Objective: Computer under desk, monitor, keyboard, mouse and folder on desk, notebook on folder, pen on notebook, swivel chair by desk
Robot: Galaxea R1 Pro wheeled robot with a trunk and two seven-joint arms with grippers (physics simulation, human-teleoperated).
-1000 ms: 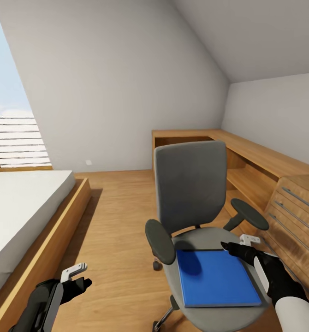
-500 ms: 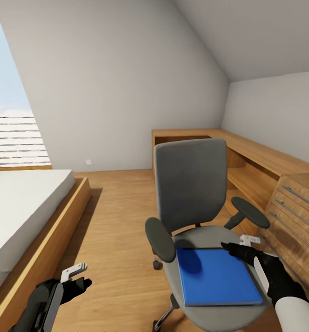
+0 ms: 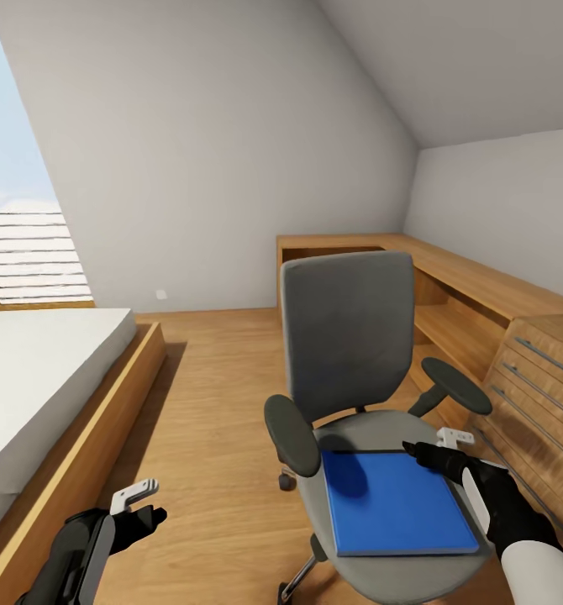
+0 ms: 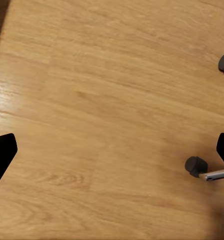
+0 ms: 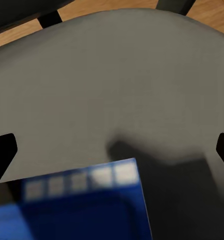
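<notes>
We count one grey swivel chair (image 3: 357,353) with two black armrests, at centre frame, and one flat bright blue folder (image 3: 397,504) on its seat. At lower left and lower right sit two black hands, left (image 3: 139,508) and right (image 3: 437,449). One white-topped bed (image 3: 38,378) occupies the left edge.

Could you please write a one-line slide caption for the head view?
Right gripper hovers at the far corner of the blue folder lying on the swivel chair seat.
</notes>
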